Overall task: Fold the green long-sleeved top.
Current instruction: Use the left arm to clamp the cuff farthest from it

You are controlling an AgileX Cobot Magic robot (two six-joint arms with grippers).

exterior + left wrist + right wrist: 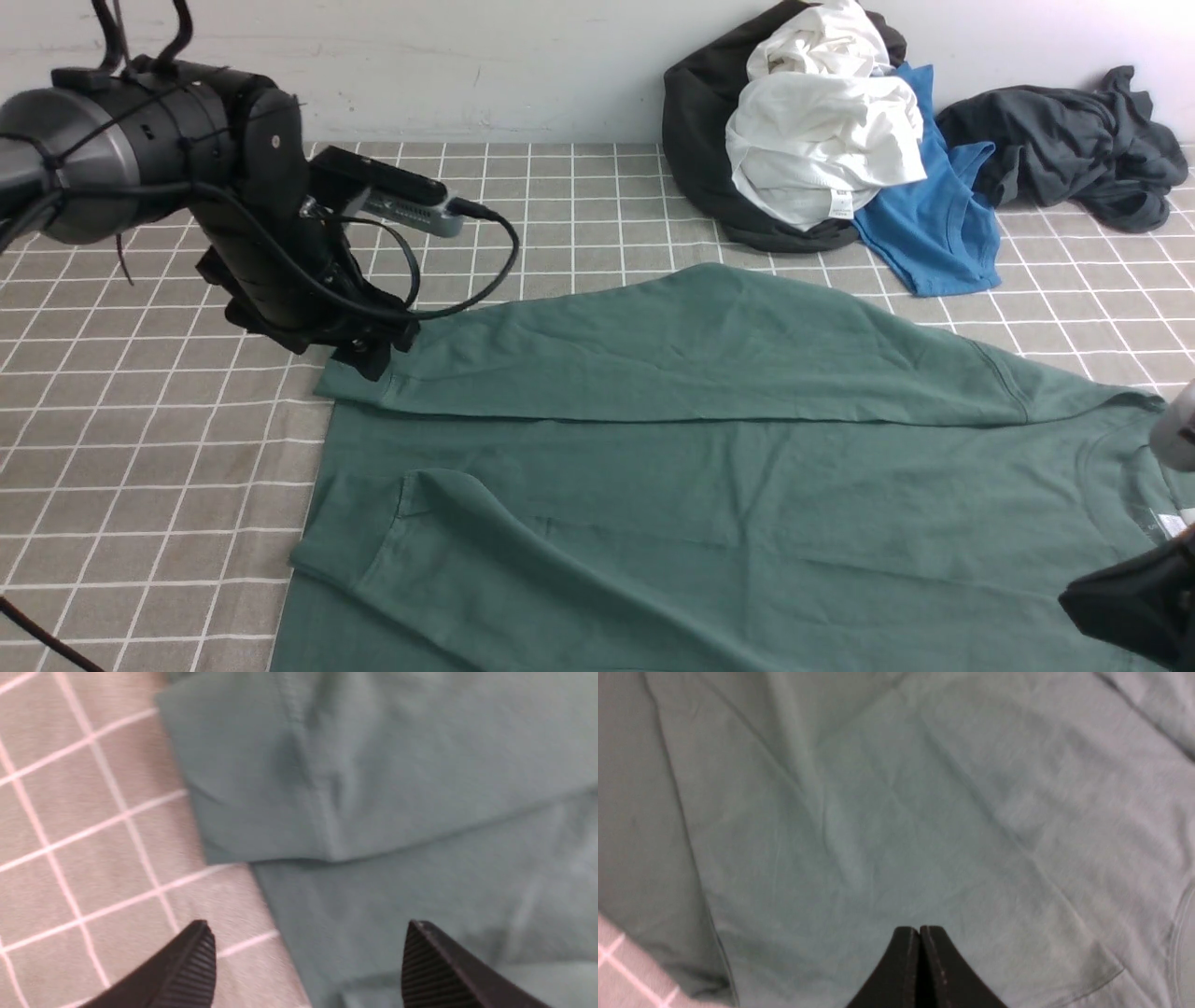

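A green long-sleeved top (709,485) lay spread flat on a grey checked cloth (140,448), with both sleeves (700,345) folded across its body. The left gripper (307,927) had its two ribbed fingers (191,966) wide apart with nothing between them. One finger was over the checked cloth and the other over green fabric, and one cuff (243,788) lay just beyond the fingertips. The right gripper (920,929) had its fingers pressed together, empty, over the top's body near the neckline; they were not touching the fabric. Well beyond both grippers, by the wall, sat a white garment (822,140), a blue tee (934,233) and a dark grey garment (1055,140).
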